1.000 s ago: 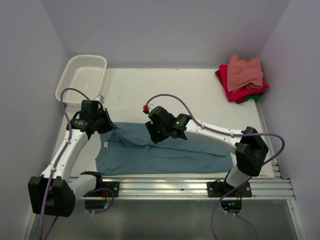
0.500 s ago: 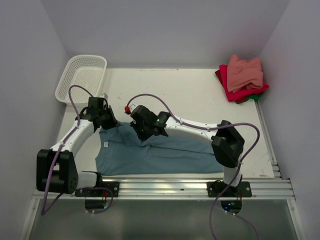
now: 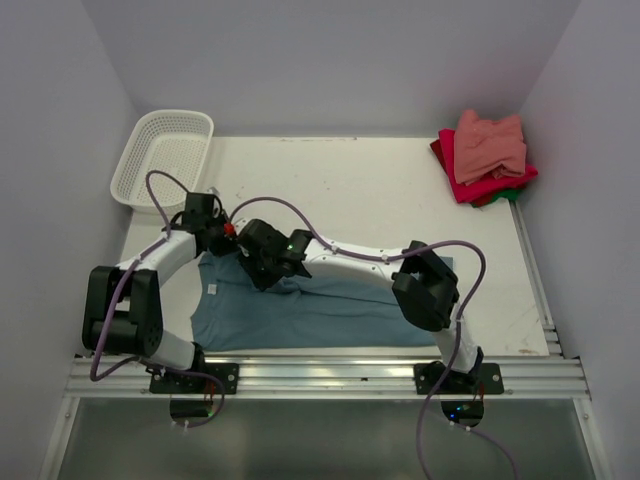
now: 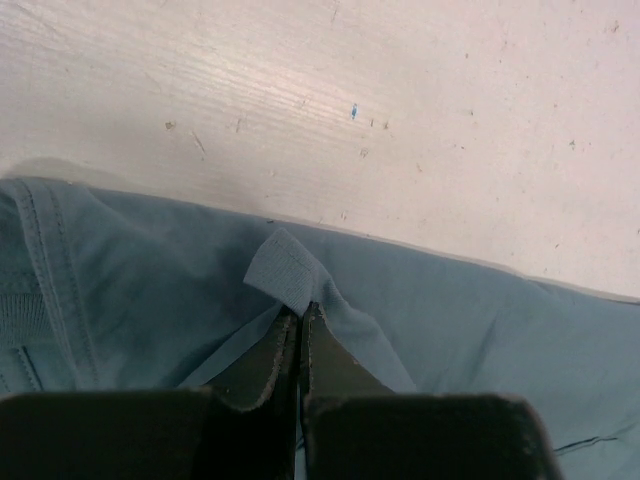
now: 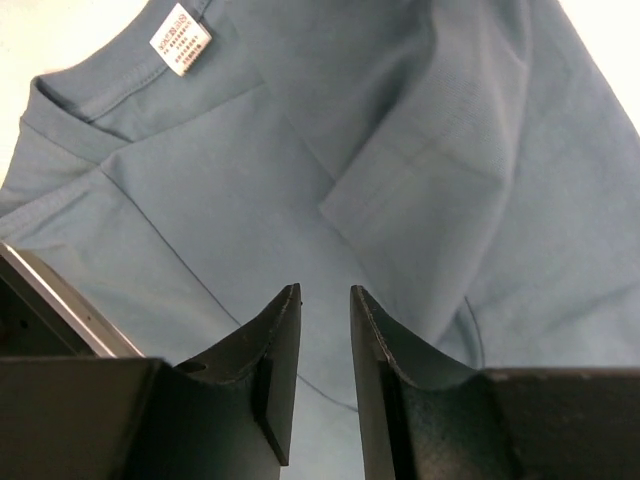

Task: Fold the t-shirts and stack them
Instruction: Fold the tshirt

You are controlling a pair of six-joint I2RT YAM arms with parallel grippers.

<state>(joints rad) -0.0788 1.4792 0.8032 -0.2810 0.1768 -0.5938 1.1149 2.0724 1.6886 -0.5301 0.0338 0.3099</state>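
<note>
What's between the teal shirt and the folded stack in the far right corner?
Only bare tabletop separates the teal shirt from the stack; the top view shows it.

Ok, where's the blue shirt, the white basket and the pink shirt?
blue shirt (image 3: 330,315), top view, its flat body.
white basket (image 3: 133,160), top view, its left wall.
pink shirt (image 3: 490,143), top view, its middle.

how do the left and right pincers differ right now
The left pincer is shut, pinching a fold of the teal shirt; the right pincer is open and holds nothing. The left pincer sits at the shirt's edge, by the table; the right pincer is over the shirt's body, near the label. Both are low at the same shirt.
</note>
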